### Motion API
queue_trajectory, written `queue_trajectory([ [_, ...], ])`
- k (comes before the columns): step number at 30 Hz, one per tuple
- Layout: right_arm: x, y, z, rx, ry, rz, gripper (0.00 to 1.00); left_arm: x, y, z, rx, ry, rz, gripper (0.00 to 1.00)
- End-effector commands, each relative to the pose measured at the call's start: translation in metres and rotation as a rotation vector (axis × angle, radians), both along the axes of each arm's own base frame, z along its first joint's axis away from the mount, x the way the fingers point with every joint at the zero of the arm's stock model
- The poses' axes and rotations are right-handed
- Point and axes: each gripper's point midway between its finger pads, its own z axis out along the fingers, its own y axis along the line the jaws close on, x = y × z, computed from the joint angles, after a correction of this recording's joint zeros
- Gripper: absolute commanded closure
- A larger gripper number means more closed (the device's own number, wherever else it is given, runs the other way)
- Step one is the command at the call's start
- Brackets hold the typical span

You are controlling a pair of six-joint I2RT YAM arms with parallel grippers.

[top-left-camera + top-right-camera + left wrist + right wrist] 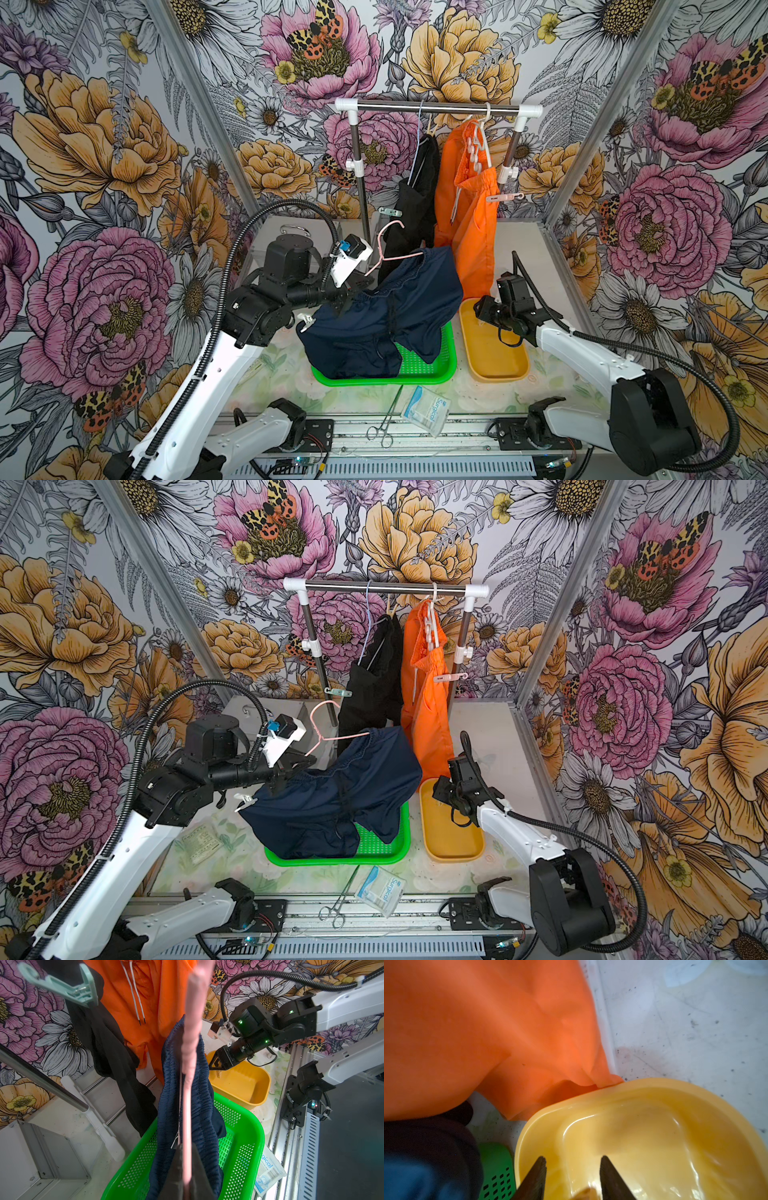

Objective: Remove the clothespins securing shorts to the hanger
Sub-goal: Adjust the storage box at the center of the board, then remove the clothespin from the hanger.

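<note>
My left gripper is shut on the pink hanger, which carries the navy shorts over the green basket. A white clothespin sits at the navy shorts' left corner. Black shorts with a teal clothespin and orange shorts with a pink clothespin hang on the rail. My right gripper stands open over the yellow tub. A blurred pale wooden piece shows low between its fingers, narrower than the gap.
Steel forceps and a surgical pack lie near the table's front edge. A grey metal box stands at the back left behind my left arm. A flat packet lies left of the basket.
</note>
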Motion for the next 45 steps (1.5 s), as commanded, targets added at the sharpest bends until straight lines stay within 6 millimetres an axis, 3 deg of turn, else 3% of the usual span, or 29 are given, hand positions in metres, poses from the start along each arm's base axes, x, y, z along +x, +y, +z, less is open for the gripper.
queue_trajectory([
  [1,-0.011,-0.006,0.013,-0.043,-0.014,0.014,0.47,-0.014,0.005,0.014,-0.012,-0.053,-0.034,1.0],
  [5,-0.012,0.0,0.045,-0.04,-0.103,0.077,0.44,-0.026,0.004,0.013,-0.009,-0.05,-0.078,1.0],
  [12,-0.019,0.041,0.166,0.008,-0.456,0.356,0.44,-0.042,-0.005,0.007,-0.017,-0.016,-0.189,1.0],
  [16,-0.028,0.072,0.222,0.033,-0.598,0.54,0.46,-0.04,-0.012,0.001,-0.007,0.004,-0.226,1.0],
  [24,-0.05,0.155,0.284,0.042,-0.802,0.893,0.44,-0.03,-0.036,-0.006,-0.024,0.09,-0.313,1.0],
  [27,-0.051,0.171,0.297,0.066,-0.861,0.935,0.43,-0.025,-0.044,-0.01,-0.036,0.144,-0.323,1.0],
  [37,-0.07,0.212,0.311,0.178,-0.983,1.058,0.44,-0.014,-0.056,-0.017,0.001,0.17,-0.304,1.0],
  [45,-0.069,0.218,0.307,0.173,-1.004,1.037,0.46,-0.004,-0.063,-0.003,-0.052,0.119,-0.289,1.0],
])
